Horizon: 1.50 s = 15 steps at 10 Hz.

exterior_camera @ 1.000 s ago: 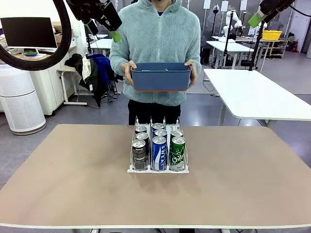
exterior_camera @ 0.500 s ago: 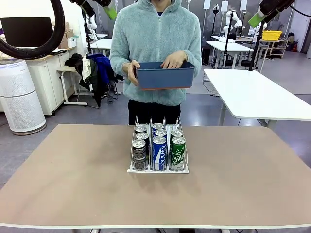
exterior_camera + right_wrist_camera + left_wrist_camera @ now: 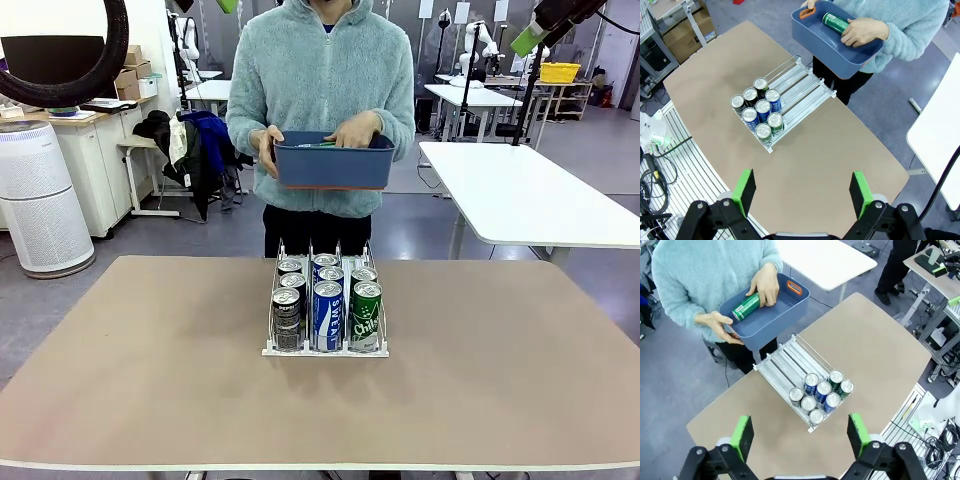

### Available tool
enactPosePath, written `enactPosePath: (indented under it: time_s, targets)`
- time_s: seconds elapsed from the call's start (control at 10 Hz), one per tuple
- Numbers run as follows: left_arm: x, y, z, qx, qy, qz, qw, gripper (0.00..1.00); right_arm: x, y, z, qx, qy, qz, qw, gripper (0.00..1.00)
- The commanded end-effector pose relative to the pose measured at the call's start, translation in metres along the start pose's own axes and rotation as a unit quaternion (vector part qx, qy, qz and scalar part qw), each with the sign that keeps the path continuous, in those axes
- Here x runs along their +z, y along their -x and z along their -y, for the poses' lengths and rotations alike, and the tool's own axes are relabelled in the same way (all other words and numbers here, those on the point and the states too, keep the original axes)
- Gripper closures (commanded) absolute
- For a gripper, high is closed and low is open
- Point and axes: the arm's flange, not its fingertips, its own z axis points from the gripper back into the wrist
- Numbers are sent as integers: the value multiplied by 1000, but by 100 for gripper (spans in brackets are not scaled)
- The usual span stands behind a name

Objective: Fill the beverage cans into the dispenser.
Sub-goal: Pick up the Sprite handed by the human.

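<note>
**Left end effector** (image 3: 800, 432): fingers spread wide, nothing between the green pads. It hangs well above the bench (image 3: 880, 340). The dispenser (image 3: 782, 362) lies straight ahead of the fingertips, well apart from them, in line with the gap between the two fingers.

**Right end effector** (image 3: 803, 192): fingers spread wide, nothing held. It is also well above the bench. The dispenser lies ahead of it, offset toward its left-hand finger in the wrist view.

**Dispenser contents:** eight beverage cans (image 3: 823, 388) stand upright at the lip end of the lanes, the end nearer both end effectors. Dark cans fill one outer lane, blue cans the middle lane and green cans the other outer lane. The lane sections beyond them are bare.

**Beyond the dispenser:** a person holds a blue bin (image 3: 780, 315) above the far bench edge, well apart from both end effectors. One hand (image 3: 767, 285) rests on a green can (image 3: 746, 306) lying on its side in the bin. The other hand (image 3: 715, 322) grips the bin wall.
</note>
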Motion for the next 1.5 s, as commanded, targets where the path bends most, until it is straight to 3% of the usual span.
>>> enactPosePath:
  time_s: [0.0, 0.1, 1.4]
  targets:
    - [1, 6, -2, -20, 3, -8, 1000, 0, 0, 0, -1, -4, 0, 1, 1000, 0]
    - [0, 0, 0, 0, 0, 0, 1000, 0, 0, 0, -1, -4, 0, 1, 1000, 0]
    - [0, 0, 0, 0, 0, 0, 1000, 0, 0, 0, -1, -4, 0, 1, 1000, 0]
